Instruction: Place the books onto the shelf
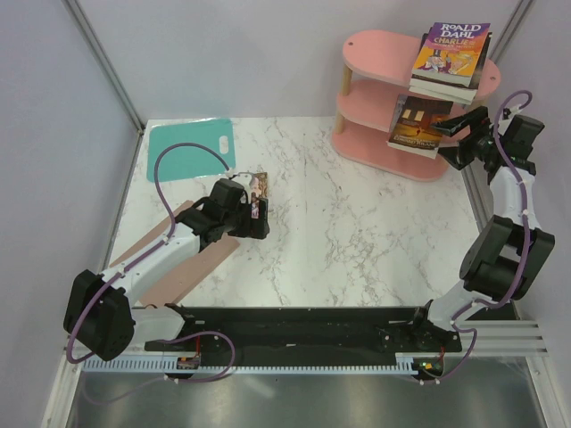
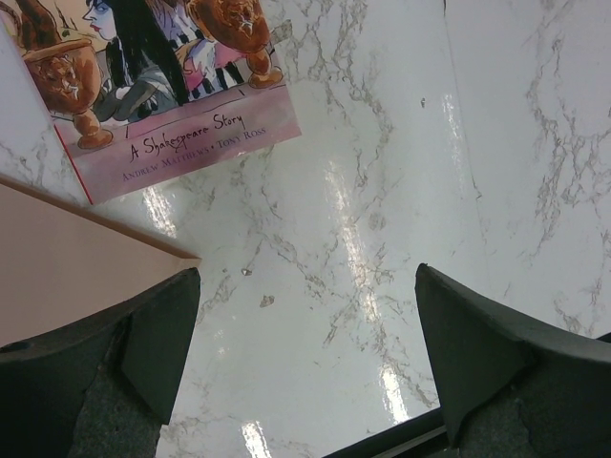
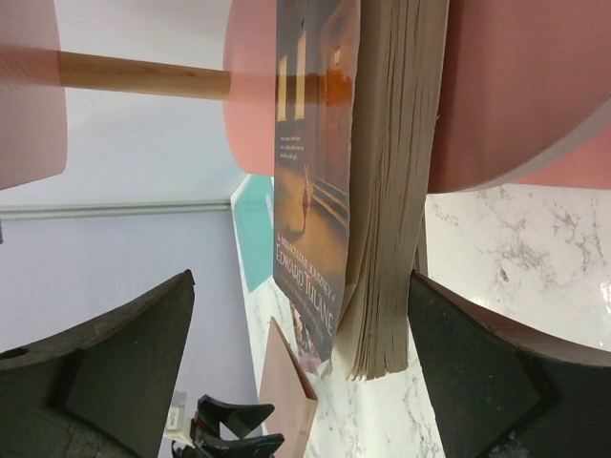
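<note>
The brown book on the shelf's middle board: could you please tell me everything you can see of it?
It is a paperback with a dark brown and amber cover showing a warmly lit scene, with pale lettering low on the cover. Its page block looks yellowed and fairly thick. It lies on the middle board of the pink shelf, with one end jutting out past the board's edge. The right gripper stands open astride that jutting end, not clamped on it. Whether a finger brushes the pages I cannot tell.
</note>
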